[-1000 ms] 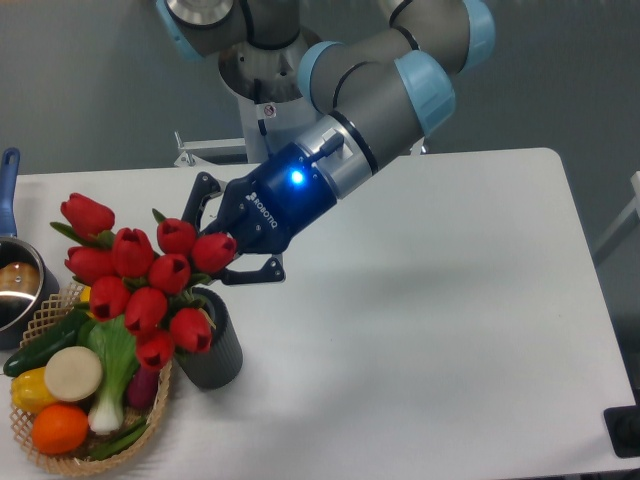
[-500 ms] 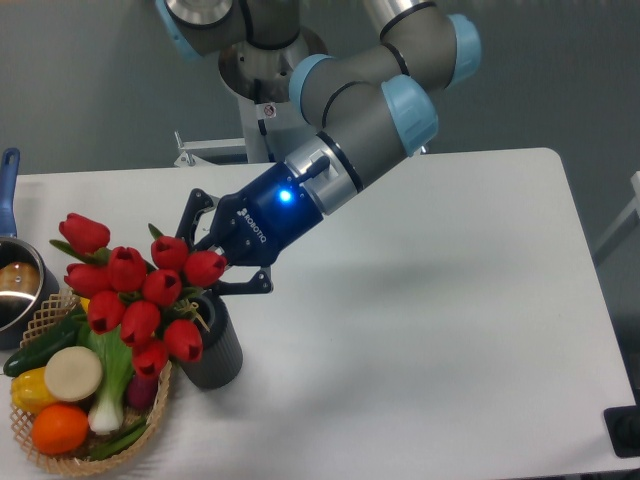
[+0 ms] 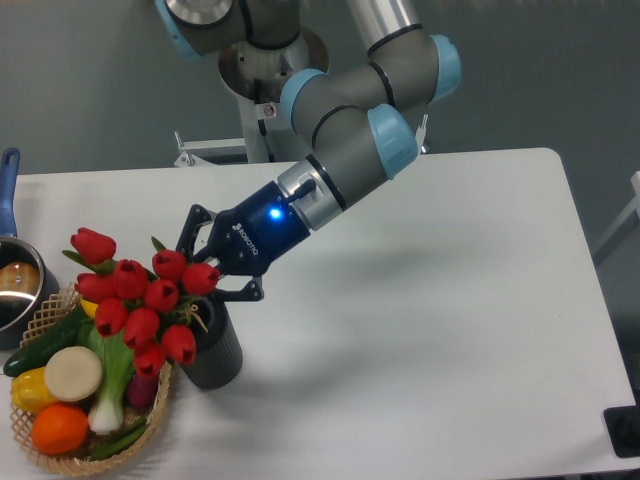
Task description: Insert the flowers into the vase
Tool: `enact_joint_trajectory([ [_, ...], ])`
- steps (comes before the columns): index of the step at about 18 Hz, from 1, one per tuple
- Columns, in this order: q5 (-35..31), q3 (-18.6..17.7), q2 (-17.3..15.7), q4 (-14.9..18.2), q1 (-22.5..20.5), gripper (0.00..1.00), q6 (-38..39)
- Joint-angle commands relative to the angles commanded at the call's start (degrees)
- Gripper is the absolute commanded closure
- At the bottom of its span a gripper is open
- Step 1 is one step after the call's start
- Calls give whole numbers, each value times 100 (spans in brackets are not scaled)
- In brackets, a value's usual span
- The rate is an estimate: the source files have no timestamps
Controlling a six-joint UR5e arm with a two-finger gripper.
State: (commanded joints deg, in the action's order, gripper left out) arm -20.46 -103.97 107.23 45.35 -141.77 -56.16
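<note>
- The flowers (image 3: 140, 305) are a bunch of red tulips with green stems, at the lower left of the frame.
- The bunch leans to the left. Its red heads hang over the basket (image 3: 60, 462) and over the left side of the vase (image 3: 213, 350).
- The vase is a dark grey ribbed tube. It stands upright on the white table (image 3: 440, 330), just right of the basket.
- The stems go down toward the mouth of the vase. The red heads hide the mouth, so I cannot tell how deep the stems sit.
- The gripper (image 3: 210, 268) is dark blue with a small blue light on it. It reaches in from the upper right and sits just above the vase.
- Its two fingers are clamped on the flowers at the right side of the bunch, both reaching in behind the red heads.
- The basket holds a green-and-white leafy vegetable (image 3: 108, 375), a pale round thing (image 3: 72, 373), an orange (image 3: 59, 428), something yellow (image 3: 28, 390) and a dark green cucumber (image 3: 45, 342).
- A steel pot (image 3: 12, 285) with a blue handle sits at the left edge of the frame, above the basket.
</note>
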Motion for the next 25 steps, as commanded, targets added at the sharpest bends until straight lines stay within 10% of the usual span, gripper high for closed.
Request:
enact_joint_trajectory([
  [6,-265,-308,-88,-26,44,0,-17],
  [16,-738,-458,-632,-18,-403,0,-26],
  [25,-4207,-379,-1266,-35,-703,0,-307],
])
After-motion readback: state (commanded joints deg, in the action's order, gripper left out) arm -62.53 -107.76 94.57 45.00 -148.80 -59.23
